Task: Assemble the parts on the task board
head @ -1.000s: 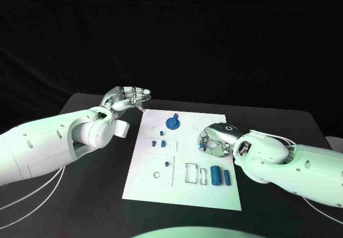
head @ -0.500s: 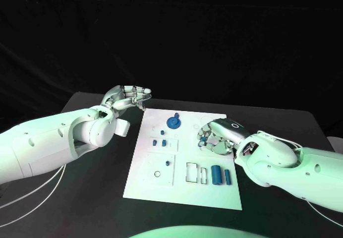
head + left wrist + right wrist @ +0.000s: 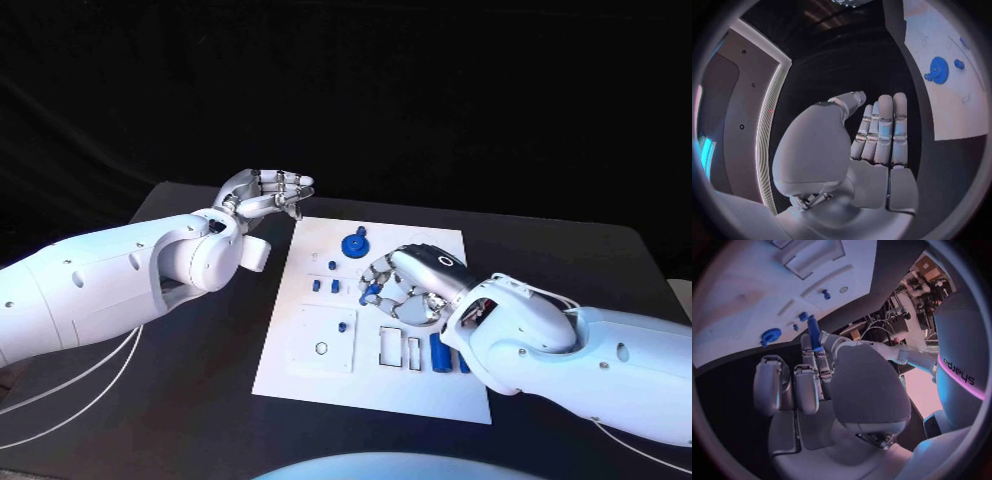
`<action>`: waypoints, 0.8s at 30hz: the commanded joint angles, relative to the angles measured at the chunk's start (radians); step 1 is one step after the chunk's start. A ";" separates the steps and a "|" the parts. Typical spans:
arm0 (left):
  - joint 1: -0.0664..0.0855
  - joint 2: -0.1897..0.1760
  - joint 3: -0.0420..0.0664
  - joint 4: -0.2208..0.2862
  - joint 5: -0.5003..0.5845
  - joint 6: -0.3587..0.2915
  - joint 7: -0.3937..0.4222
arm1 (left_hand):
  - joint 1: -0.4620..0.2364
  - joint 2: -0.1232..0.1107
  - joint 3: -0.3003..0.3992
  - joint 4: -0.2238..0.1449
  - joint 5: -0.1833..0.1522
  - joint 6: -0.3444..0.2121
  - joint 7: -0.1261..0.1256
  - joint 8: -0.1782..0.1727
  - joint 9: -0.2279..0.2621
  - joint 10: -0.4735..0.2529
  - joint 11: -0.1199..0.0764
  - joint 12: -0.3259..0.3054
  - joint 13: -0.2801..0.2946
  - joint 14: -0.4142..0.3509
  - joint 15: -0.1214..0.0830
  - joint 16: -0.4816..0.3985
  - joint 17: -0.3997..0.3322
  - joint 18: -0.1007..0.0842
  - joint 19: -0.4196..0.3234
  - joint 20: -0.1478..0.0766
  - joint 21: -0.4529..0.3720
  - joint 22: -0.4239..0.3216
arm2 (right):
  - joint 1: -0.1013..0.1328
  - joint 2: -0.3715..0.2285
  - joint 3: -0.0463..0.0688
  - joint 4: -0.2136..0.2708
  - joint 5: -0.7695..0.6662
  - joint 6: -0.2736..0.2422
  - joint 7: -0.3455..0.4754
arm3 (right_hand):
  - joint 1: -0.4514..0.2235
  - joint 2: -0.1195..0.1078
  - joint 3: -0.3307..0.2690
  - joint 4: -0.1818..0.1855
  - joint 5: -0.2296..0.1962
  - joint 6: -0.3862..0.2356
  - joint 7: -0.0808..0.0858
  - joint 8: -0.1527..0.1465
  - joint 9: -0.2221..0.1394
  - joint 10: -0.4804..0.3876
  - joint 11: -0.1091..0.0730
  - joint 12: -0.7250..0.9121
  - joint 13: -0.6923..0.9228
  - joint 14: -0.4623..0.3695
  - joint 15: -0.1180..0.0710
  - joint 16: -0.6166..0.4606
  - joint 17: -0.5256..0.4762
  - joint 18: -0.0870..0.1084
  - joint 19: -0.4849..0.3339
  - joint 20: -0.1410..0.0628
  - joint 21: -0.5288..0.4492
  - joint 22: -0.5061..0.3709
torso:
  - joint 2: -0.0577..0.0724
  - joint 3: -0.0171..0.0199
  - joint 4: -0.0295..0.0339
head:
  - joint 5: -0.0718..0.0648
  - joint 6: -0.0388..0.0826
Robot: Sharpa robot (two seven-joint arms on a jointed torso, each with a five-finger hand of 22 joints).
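The white task board (image 3: 310,375) lies in the middle of the black table. My right hand (image 3: 408,280) hovers over the board's middle and pinches a slim blue peg (image 3: 814,332) between thumb and fingertips; the peg (image 3: 371,291) also shows at the fingertips in the head view. A round blue part (image 3: 352,246) sits near the board's far end, with small blue pieces (image 3: 325,286) nearer. Two blue cylinders (image 3: 436,352) lie by the right forearm. My left hand (image 3: 268,192) hangs off the board's far left corner, fingers curled in, holding nothing; the left wrist view shows this hand (image 3: 879,135) beside the board (image 3: 942,110).
A small ring (image 3: 320,348) and another small blue piece (image 3: 340,327) lie on the board's near left part. Rectangular recesses (image 3: 389,347) sit beside the cylinders. Bare black table (image 3: 188,400) stretches left of the board, crossed by white cables (image 3: 72,385).
My right hand has moved left across the board, from its right edge toward its middle, still carrying the blue peg. The left hand has stayed where it was.
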 commanded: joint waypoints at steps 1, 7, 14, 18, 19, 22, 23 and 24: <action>0.001 0.006 0.001 0.000 0.004 0.017 0.009 | -0.001 0.003 0.005 -0.001 0.005 -0.002 0.006 0.007 -0.001 -0.007 -0.003 0.006 -0.001 -0.009 -0.002 -0.003 -0.002 0.006 -0.007 -0.003 0.001 0.001 | -0.010 0.034 -0.005 -0.009 -0.044 -0.011 0.044 | -0.004 -0.004 0.014 -0.019 0.004 0.000 0.006 0.007 0.002 0.049 -0.048 -0.004 0.002 0.052 -0.005 0.003 -0.001 -0.011 0.013 -0.006 -0.001 0.124 | 0.000 -0.0010 0.0009 | 0.004 0.000; 0.001 0.013 0.001 -0.001 0.005 0.016 0.008 | -0.001 0.003 0.005 -0.001 0.005 -0.002 0.006 0.007 -0.001 -0.007 -0.003 0.006 -0.001 -0.009 -0.002 -0.003 -0.002 0.006 -0.007 -0.003 0.001 0.001 | -0.030 0.098 -0.018 -0.039 -0.059 -0.002 0.059 | -0.008 -0.005 0.016 -0.022 0.005 -0.001 0.007 0.008 0.003 0.049 -0.048 -0.005 0.003 0.052 -0.005 0.002 -0.002 -0.010 0.013 -0.006 -0.003 0.124 | 0.002 -0.0022 0.0023 | 0.014 -0.003; 0.001 0.017 0.000 0.000 0.005 0.014 0.007 | -0.001 0.003 0.005 -0.001 0.005 -0.002 0.006 0.007 -0.001 -0.007 -0.003 0.006 -0.001 -0.009 -0.002 -0.003 -0.002 0.006 -0.007 -0.003 0.001 0.001 | -0.056 0.154 -0.025 -0.081 -0.059 0.027 0.061 | -0.016 -0.007 0.018 -0.025 0.005 -0.003 0.007 0.008 0.005 0.049 -0.047 -0.007 0.004 0.051 -0.004 0.001 -0.005 -0.009 0.011 -0.006 -0.009 0.121 | 0.002 0.0005 -0.0006 | 0.021 -0.005; 0.001 0.019 0.000 0.000 0.005 0.015 0.007 | -0.001 0.002 0.005 -0.002 0.005 -0.002 0.006 0.007 -0.001 -0.008 -0.003 0.006 -0.001 -0.009 -0.002 -0.003 -0.002 0.006 -0.008 -0.003 0.001 0.001 | -0.068 0.174 -0.026 -0.101 -0.061 0.048 0.059 | -0.020 -0.008 0.019 -0.026 0.005 -0.003 0.007 0.009 0.005 0.049 -0.047 -0.008 0.005 0.051 -0.004 0.001 -0.006 -0.008 0.009 -0.006 -0.013 0.119 | 0.002 0.0012 0.0002 | 0.025 -0.007; 0.001 0.020 0.000 0.000 0.005 0.016 0.007 | -0.001 0.002 0.005 -0.002 0.005 -0.002 0.006 0.007 -0.001 -0.008 -0.003 0.006 -0.001 -0.009 -0.002 -0.003 -0.002 0.006 -0.008 -0.003 0.001 0.001 | -0.071 0.179 -0.026 -0.105 -0.062 0.054 0.058 | -0.021 -0.009 0.019 -0.026 0.004 -0.004 0.008 0.009 0.006 0.048 -0.047 -0.008 0.005 0.051 -0.004 0.001 -0.006 -0.008 0.009 -0.006 -0.014 0.119 | 0.003 0.0015 0.0003 | 0.026 -0.008; 0.001 0.021 0.000 -0.001 0.005 0.016 0.007 | -0.001 0.002 0.005 -0.002 0.005 -0.002 0.006 0.007 -0.001 -0.008 -0.003 0.006 -0.001 -0.009 -0.002 -0.003 -0.002 0.006 -0.008 -0.003 0.001 0.001 | -0.078 0.189 -0.027 -0.117 -0.066 0.070 0.056 | -0.023 -0.009 0.019 -0.027 0.004 -0.004 0.008 0.009 0.006 0.048 -0.047 -0.009 0.005 0.051 -0.004 0.000 -0.007 -0.008 0.008 -0.006 -0.015 0.119 | 0.003 0.0019 0.0001 | 0.027 -0.009; 0.001 0.022 0.000 -0.001 0.005 0.016 0.007 | -0.001 0.002 0.005 -0.002 0.005 -0.002 0.006 0.007 -0.001 -0.008 -0.003 0.006 -0.001 -0.009 -0.002 -0.003 -0.002 0.006 -0.008 -0.003 0.001 0.001 | -0.080 0.193 -0.027 -0.121 -0.067 0.075 0.055 | -0.025 -0.010 0.019 -0.027 0.003 -0.004 0.008 0.009 0.006 0.048 -0.047 -0.009 0.006 0.051 -0.003 0.000 -0.007 -0.008 0.008 -0.005 -0.014 0.119 | 0.003 0.0018 -0.0002 | 0.028 -0.010; 0.001 0.022 0.000 -0.001 0.005 0.017 0.006 | -0.001 0.002 0.005 -0.002 0.005 -0.002 0.006 0.007 -0.001 -0.008 -0.003 0.006 -0.001 -0.009 -0.002 -0.003 -0.002 0.006 -0.008 -0.003 0.001 0.001 | -0.082 0.195 -0.027 -0.124 -0.068 0.079 0.055 | -0.025 -0.010 0.019 -0.027 0.003 -0.004 0.008 0.009 0.006 0.048 -0.047 -0.009 0.006 0.051 -0.003 0.000 -0.007 -0.008 0.008 -0.005 -0.014 0.119 | 0.003 0.0018 -0.0002 | 0.028 -0.010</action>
